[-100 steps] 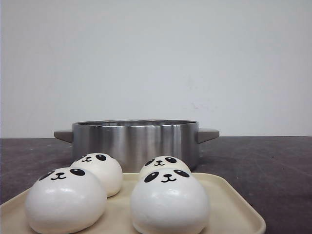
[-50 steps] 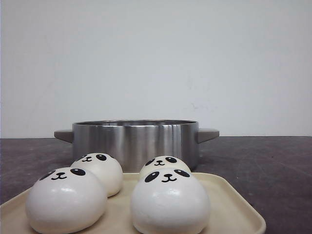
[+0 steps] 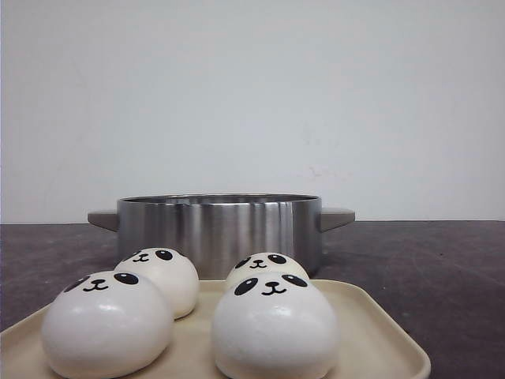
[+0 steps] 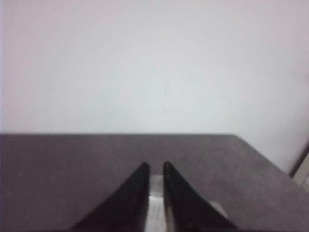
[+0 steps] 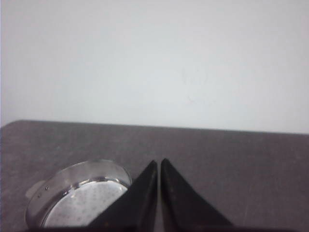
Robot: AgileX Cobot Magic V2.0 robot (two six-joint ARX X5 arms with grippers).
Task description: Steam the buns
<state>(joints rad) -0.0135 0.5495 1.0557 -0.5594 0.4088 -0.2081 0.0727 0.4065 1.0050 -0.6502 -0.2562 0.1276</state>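
Dark table (image 3: 442,268), left gripper (image 4: 155,166) nearly closed, right gripper (image 5: 159,163) closed, both level.

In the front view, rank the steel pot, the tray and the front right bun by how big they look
1. The tray, cut off by the frame edge, looks widest.
2. The steel pot, though it sits farther back.
3. The front right bun, enlarged by nearness to the camera.

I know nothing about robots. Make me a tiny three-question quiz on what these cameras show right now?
1. How many buns lie on the cream tray?
2. True or false: one bun is already inside the steel pot.
3. The left gripper and right gripper hold: A) a bun, B) a lid, C) nothing.

Key: 1) four; 2) false, as far as the views show; 3) C, both sets of fingers nearly together and empty.
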